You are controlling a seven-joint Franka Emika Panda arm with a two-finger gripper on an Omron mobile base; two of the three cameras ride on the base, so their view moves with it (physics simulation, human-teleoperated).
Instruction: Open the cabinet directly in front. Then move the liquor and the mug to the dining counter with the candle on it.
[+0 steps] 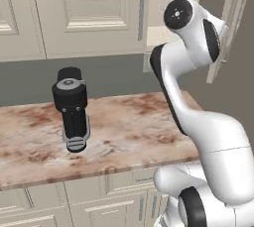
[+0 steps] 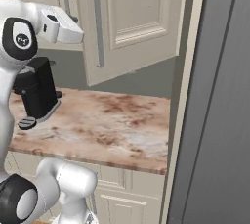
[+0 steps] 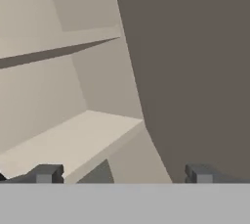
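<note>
Cream cabinet (image 2: pixel 132 17) door stands swung open, jaws spread wide and empty before bare beige shelves (image 3: pixel 73 140), so I'd sweep the hand along them slowly until liquor and mug appear.

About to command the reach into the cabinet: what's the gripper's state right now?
Gripper: open, jaws spread wide, nothing between them; it faces the beige shelves inside the cabinet.
</note>
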